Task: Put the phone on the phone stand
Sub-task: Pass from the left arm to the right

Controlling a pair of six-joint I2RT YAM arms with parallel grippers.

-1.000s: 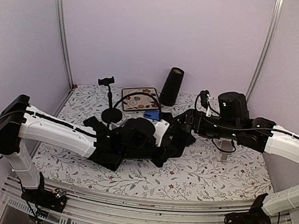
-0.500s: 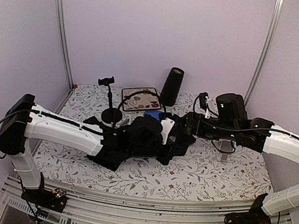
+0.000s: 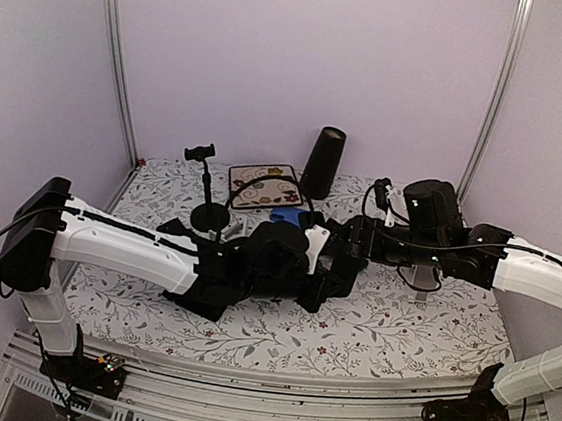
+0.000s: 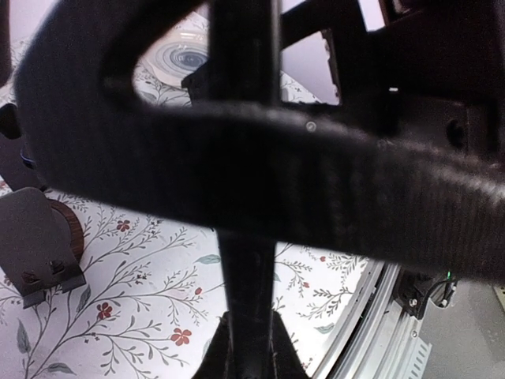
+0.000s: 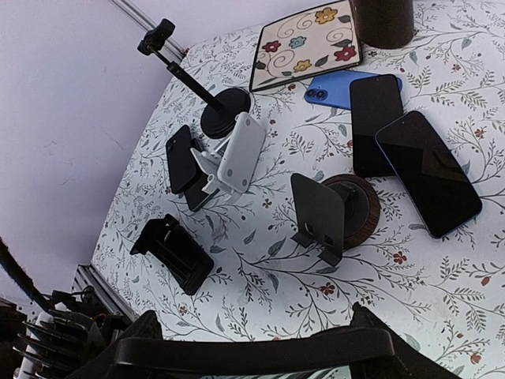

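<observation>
Floral cloth, white with grey sprigs and small red flowers, covers the bench [image 3: 399,334]. Two white-and-black arms reach in from the near corners and meet over the middle. The left arm [image 3: 117,244] lies low across the cloth, and the right arm [image 3: 536,273] bends in from the right edge. Their heads crowd together, so from above the fingers are hard to tell apart.

The left gripper [image 3: 316,280] has its jaws pressed together. Its own camera shows only dark, blurred shapes close up, and I cannot tell whether anything thin sits between them. The right gripper [image 5: 256,325] hangs above the cloth with its jaws standing wide and what looks like a dark curved piece between them.

At the middle of the far edge stands a black cylinder [image 3: 322,162]. Just left of it lies a patterned square tile [image 3: 263,187]. Left again, a tall clamp pole [image 5: 227,109] rises from a round black base.

Three phones lie flat on the cloth on the far side of the right gripper, well apart from its fingers [image 5: 379,335]. A blue phone [image 5: 339,88] lies back upward, nearest the tile. A black phone [image 5: 375,122] lies close against it. A dark phone [image 5: 430,172] with a blue rim lies furthest toward the right edge.

The phone stand [image 5: 319,212], a dark metal plate on a round wooden base, stands upright between the phones and the right gripper. The black phone's near end is just beside its base.

Toward the left edge a white folding stand [image 5: 241,154] is propped open. Nearer the near left corner lies a small black clamp holder [image 5: 175,253].
</observation>
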